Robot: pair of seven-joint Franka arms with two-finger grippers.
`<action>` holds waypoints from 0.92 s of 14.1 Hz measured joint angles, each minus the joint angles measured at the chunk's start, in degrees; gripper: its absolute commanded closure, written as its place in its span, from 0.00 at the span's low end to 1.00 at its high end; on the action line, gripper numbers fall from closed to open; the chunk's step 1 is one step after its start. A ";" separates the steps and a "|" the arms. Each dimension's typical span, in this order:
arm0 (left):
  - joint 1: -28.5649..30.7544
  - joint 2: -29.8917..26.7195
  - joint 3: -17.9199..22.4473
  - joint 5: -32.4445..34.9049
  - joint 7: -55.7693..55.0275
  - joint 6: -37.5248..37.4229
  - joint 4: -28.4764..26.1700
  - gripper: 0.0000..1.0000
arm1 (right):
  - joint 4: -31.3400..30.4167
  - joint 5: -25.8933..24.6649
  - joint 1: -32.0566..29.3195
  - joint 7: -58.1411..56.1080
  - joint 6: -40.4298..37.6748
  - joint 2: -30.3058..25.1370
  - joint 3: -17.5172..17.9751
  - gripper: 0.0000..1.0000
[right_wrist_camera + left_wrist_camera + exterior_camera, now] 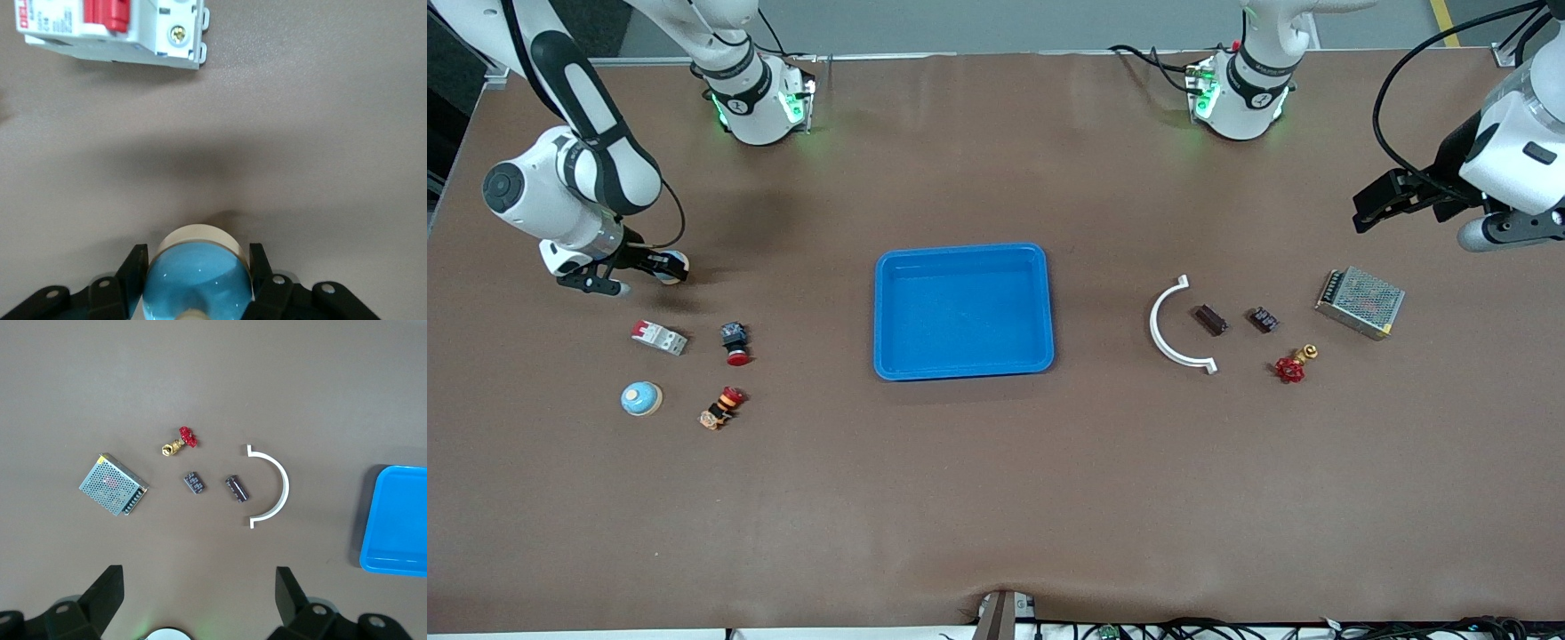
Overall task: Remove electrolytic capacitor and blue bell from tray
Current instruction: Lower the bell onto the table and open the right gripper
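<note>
My right gripper point(660, 267) is shut on a blue bell with a cream base point(674, 264), held low over the table at the right arm's end; its fingers point(259, 267) clamp the bell point(197, 280) on both sides. A second blue bell point(641, 398) sits on the table nearer the front camera. Two dark capacitors point(1211, 320) point(1263, 319) lie toward the left arm's end, also in the left wrist view point(237, 488) point(194, 482). My left gripper point(1371, 206) is open and empty, high above them point(199, 577). A blue tray point(960, 250) lies mid-table.
A white circuit breaker point(659, 337) point(113, 30), a red push button point(735, 343) and an orange-red part point(722, 408) lie near the bells. A white curved piece point(1169, 333), a metal mesh box point(1360, 301) and a red-handled valve point(1292, 365) lie around the capacitors.
</note>
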 measured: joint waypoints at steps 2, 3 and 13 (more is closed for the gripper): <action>0.00 0.00 -0.03 0.00 0.00 -0.21 0.00 0.00 | 0.00 0.00 0.00 -0.02 0.69 0.53 0.06 1.00; -0.01 0.00 -0.07 0.00 0.00 -0.21 0.00 0.00 | 0.00 0.00 0.00 -0.04 0.92 0.80 0.09 1.00; 0.13 -0.22 -0.18 0.00 0.00 -0.22 0.13 0.00 | 0.05 4.54 2.81 -0.28 3.52 3.04 0.72 1.00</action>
